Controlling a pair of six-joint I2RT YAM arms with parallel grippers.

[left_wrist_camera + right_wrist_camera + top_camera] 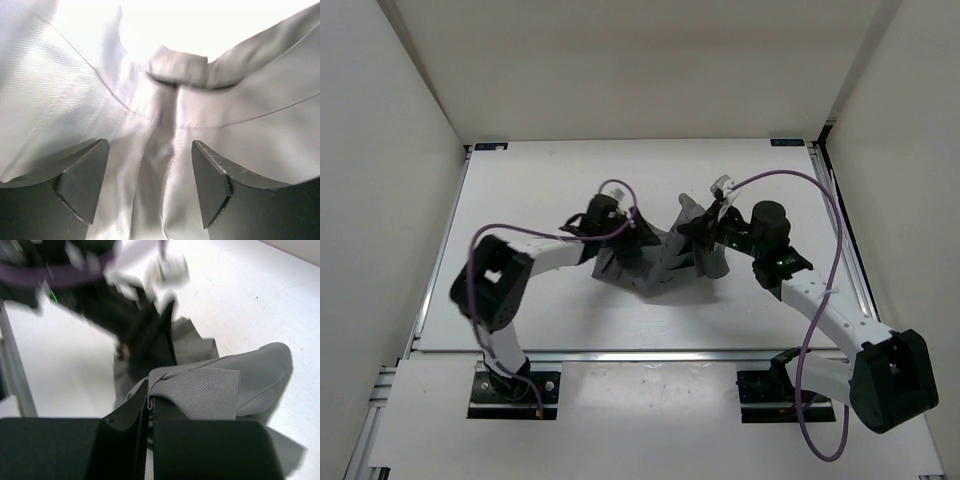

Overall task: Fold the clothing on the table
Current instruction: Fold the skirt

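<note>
**Two robot arms meet over a bunched grey garment**

We see a white table (530, 180) boxed in by pale walls (380, 150) on three sides, with silver rails (390, 385) along its near edge. A purple cable (825, 215) loops off each arm. Nothing else lies on the surface.

The clothing (660, 268) sits crumpled at the middle of the table, pulled up into ridges between the two grippers. From the right wrist camera, the blurred left arm (100, 305) blocks our view of the far side of the cloth.

The left arm bends sharply at its elbow near the table's left side, and its forearm reaches right to the pile. The left gripper (150, 185) has its jaws spread wide, with a loose fold of fabric running between them, unpinched.

The right arm stretches from the near right corner up and left. The right gripper (149, 410) is clamped tight on a ribbed fold of the clothing, lifted off the table.
</note>
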